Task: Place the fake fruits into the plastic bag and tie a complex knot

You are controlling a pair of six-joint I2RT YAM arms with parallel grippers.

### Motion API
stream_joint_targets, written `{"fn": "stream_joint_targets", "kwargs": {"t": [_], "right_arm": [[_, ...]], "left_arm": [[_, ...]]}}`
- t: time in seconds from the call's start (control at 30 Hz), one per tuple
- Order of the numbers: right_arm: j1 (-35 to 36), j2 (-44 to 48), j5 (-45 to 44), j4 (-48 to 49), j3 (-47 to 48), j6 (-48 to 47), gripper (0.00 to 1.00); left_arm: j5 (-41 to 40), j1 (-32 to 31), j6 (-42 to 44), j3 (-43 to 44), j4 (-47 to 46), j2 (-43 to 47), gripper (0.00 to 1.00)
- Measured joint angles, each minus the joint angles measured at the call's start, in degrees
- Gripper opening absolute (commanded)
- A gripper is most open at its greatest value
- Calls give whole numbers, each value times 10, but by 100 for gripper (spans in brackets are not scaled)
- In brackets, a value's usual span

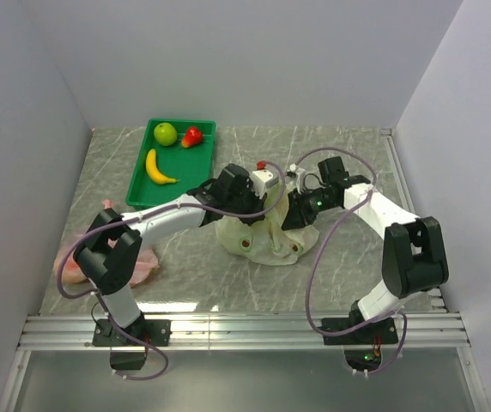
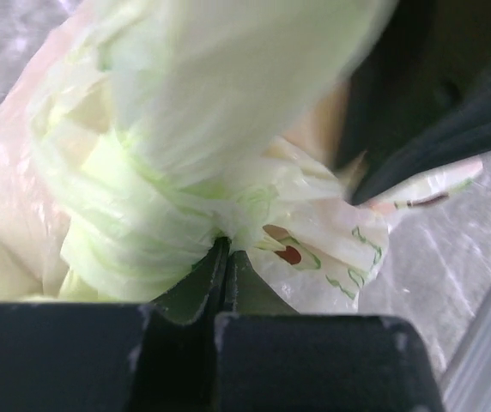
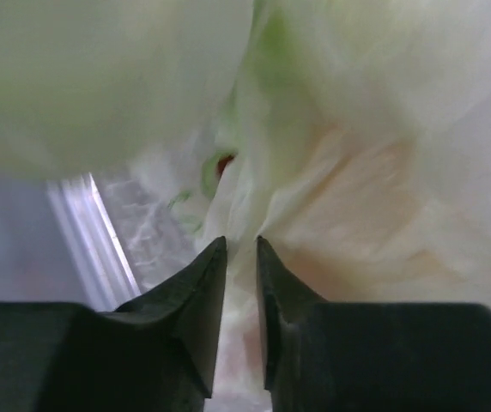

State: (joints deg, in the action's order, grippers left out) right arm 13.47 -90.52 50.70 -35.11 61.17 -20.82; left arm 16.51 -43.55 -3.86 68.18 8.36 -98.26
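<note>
The pale green plastic bag (image 1: 263,242) sits bulging at the table's middle, with its top gathered between both grippers. My left gripper (image 1: 247,204) is shut on a twisted bunch of the bag's plastic (image 2: 160,206); in the left wrist view the gripper (image 2: 226,246) has its jaws pressed together on it. My right gripper (image 1: 297,211) holds the bag's other side, and in its own view the gripper (image 3: 241,245) pinches a strip of the bag's film (image 3: 357,197) in a narrow gap. A green apple (image 1: 166,133), a small red fruit (image 1: 192,136) and a yellow banana (image 1: 157,167) lie in the green tray (image 1: 196,176).
The green tray stands at the back left. A pink plastic bag (image 1: 147,266) lies flat at the front left beside the left arm's base. Walls close in the table on the left, back and right. A metal rail (image 1: 245,330) runs along the near edge.
</note>
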Motion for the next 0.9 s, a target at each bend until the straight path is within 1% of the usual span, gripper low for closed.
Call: {"fn": "stream_joint_targets", "kwargs": {"t": [0.03,0.1,0.13,0.17,0.33,0.37,0.47,0.5,0.53,0.6,0.67,0.73,0.8,0.9], "right_arm": [[0,-4,10,0,-8,4,18],[1,-6,29,-2,-21,14,11],[2,-8,42,-2,-26,23,2],[3,-11,56,0,-27,33,0],[17,-25,123,42,-54,104,0],[21,-24,129,49,-61,115,11],[28,-5,130,72,-80,153,20],[23,13,125,83,-85,165,46],[15,37,117,99,-91,182,55],[-10,95,95,125,-94,199,56],[-33,153,70,145,-89,203,59],[-42,185,40,154,-76,198,65],[-41,191,6,162,-58,188,68],[-40,136,-30,158,-24,166,78]], "left_arm": [[4,7,2,1,-2,-3,1],[12,19,5,1,-3,-7,1],[18,24,9,1,-4,-8,0],[21,26,13,1,-4,-9,0],[50,30,39,16,-5,-21,1],[57,30,44,24,-4,-27,1],[74,31,55,37,-4,-37,0],[78,32,58,37,-4,-37,1],[85,33,61,37,-4,-37,0],[94,35,65,36,-4,-36,1],[102,38,69,31,-4,-33,1],[106,40,74,26,-4,-29,1],[109,40,76,24,-3,-26,0],[117,40,77,24,-4,-25,1]]}}
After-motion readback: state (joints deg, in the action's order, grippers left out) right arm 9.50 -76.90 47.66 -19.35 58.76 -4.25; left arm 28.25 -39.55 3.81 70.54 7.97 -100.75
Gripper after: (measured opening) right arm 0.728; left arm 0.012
